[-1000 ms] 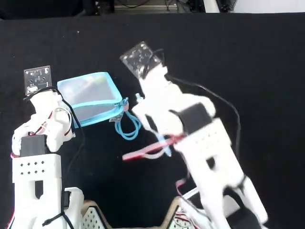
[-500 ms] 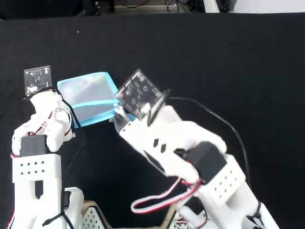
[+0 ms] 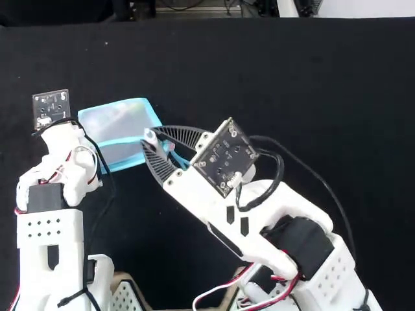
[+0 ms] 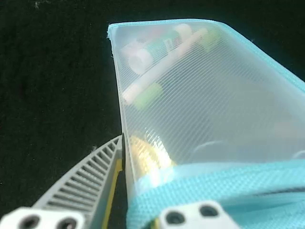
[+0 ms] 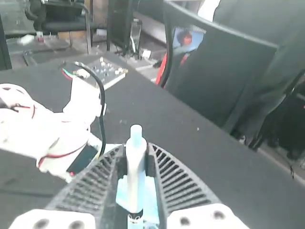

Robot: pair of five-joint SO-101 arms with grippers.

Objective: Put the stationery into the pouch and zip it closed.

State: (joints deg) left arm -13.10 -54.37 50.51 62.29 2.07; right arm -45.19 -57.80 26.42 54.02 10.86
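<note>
High: R gripper (image 3: 153, 140) swinging in from right vs 1 s ago, now hovering at mouth of translucent teal-trimmed plastic pouch (image 3: 117, 123); insertion looking imminent.
L wrist: L gripper (image 4: 131, 198) jaws seemingly pinching pouch edge. Inside, lying loose: long white stick (image 4: 143, 86), green piece (image 4: 148, 94), yellow item (image 4: 147, 155).
R wrist: jaws clamping tight on white-and-blue pen (image 5: 135, 167).

Pouch (image 3: 120, 126) lies on table (image 3: 311, 84) toward rear left, stationery (image 4: 157, 62) inside, left edge in left gripper (image 4: 125, 160); right gripper (image 3: 154, 142), pen (image 5: 135, 160) between its fingers, sits at pouch's right end (contact unclear).
</note>
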